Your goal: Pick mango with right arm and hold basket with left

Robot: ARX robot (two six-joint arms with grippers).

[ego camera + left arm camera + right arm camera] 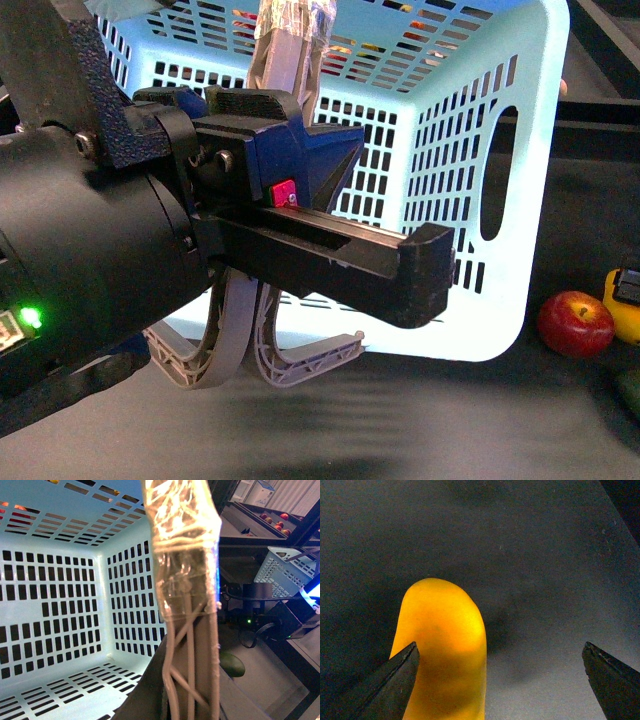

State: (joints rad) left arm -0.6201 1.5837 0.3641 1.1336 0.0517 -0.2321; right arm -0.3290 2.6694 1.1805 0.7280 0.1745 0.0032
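Note:
The pale turquoise basket (470, 150) fills the front view, tipped with its open side facing me. My left gripper (290, 115) is shut on two grey-brown handles (288, 45), which are wrapped in clear tape. In the left wrist view the handles run up from the left gripper (186, 705), beside the empty basket (60, 605). The yellow mango (442, 645) lies on the dark table between the open jaws of my right gripper (502, 667), close to one fingertip (402, 672). In the front view the mango (622, 318) shows at the far right edge.
A red apple (575, 322) lies right of the basket, next to the mango. A dark green fruit (630, 392) lies nearer at the right edge and also shows in the left wrist view (231, 664). A second basket (287, 572) and shelves stand behind.

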